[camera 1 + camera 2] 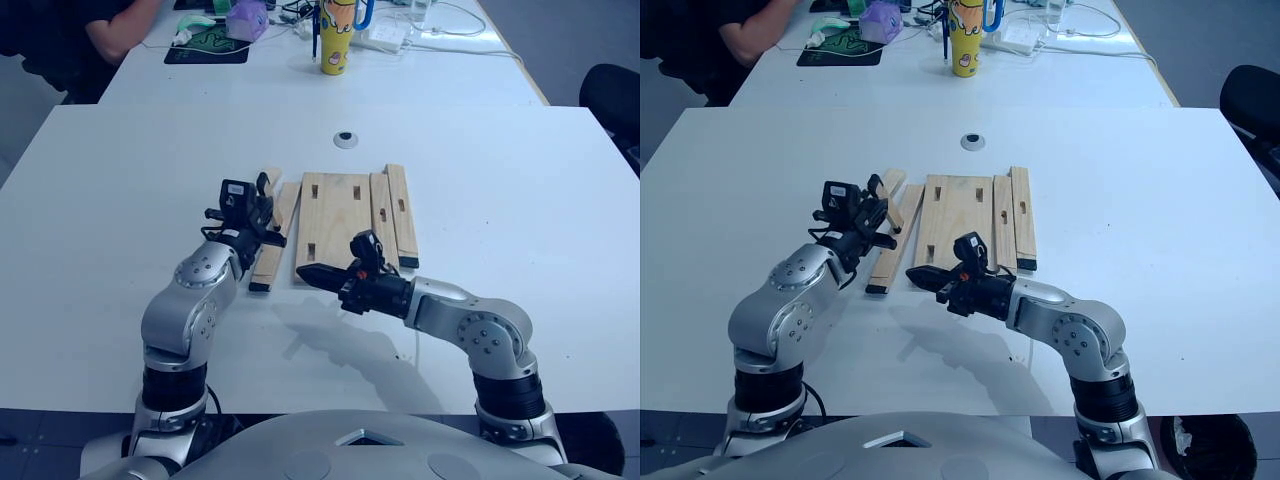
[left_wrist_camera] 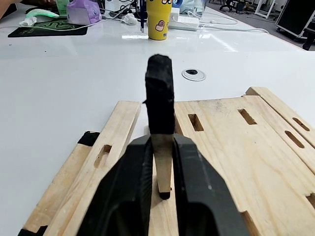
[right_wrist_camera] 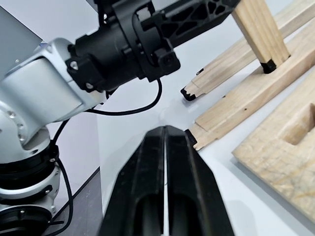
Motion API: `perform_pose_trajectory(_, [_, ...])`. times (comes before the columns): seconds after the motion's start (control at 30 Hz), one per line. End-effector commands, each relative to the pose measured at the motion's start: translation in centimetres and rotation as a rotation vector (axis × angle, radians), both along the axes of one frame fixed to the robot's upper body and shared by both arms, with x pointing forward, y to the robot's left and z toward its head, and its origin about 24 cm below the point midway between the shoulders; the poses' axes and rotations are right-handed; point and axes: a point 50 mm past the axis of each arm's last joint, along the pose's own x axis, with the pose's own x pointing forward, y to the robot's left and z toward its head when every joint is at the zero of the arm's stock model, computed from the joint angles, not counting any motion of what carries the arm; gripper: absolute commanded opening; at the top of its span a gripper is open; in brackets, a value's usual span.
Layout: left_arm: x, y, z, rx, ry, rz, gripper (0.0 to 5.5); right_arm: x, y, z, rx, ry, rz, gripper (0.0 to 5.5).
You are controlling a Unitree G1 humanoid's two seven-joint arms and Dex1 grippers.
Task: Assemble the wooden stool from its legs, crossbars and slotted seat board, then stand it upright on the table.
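1. Nearest the head camera, the right gripper (image 1: 305, 272) hovers just off the near edge of the laid-out parts. Its black fingers are pressed together on nothing.
2. Furthest left, the left gripper (image 2: 161, 147) is clamped on a short pale wooden crossbar with black tips (image 3: 258, 32). It holds the crossbar on end over a long pale wooden leg (image 1: 266, 268) that lies flat on the white table (image 1: 500, 180).
3. Just right of the leg lies the flat, pale slotted seat board (image 1: 335, 225). Against its right edge are two more slotted wooden strips (image 1: 402, 215), lying side by side.
4. The step in hand looks like resting the crossbar's end on the leg's plain wood, to let go of it. The seat board and the strips lie loose, so most of the assembly is yet to do.
5. The next move probably calls for opening the left gripper and letting go of the crossbar.
6. The right wrist view shows, from the side, the crossbar's black lower tip meeting the leg. The left wrist view shows both fingers gripping the crossbar and a free slot in another strip, left of the leg. The head views show the whole spread, including the strips to the right.
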Motion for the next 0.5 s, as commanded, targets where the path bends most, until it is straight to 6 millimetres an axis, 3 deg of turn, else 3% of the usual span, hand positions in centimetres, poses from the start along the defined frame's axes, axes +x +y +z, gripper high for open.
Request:
perform_pose_trajectory(0.03, [-0.3,0.2,-1.7,0.027,0.084,0.001,0.44,0.1,0.0,0.1,-0.010,-0.012,-0.007,0.00])
perform_pose_trajectory(0.1, [0.2,0.1,-0.7,0.019,0.014,0.000,0.44,0.1,0.0,0.0,-0.012,-0.010,-0.008,0.00])
perform_pose_trajectory(0.13, [0.3,0.2,-0.1,0.035,-0.025,0.000,0.81,0.1,0.0,-0.1,-0.014,-0.009,-0.010,0.00])
perform_pose_trajectory(0.33, [0.5,0.2,3.8,0.055,-0.281,-0.039,1.66,0.0,-0.3,-0.5,-0.015,-0.002,-0.025,0.00])
perform_pose_trajectory(0.5, [-0.5,1.3,7.2,0.050,-0.515,-0.054,1.69,0.1,-0.3,-0.9,-0.017,0.001,-0.032,0.00])
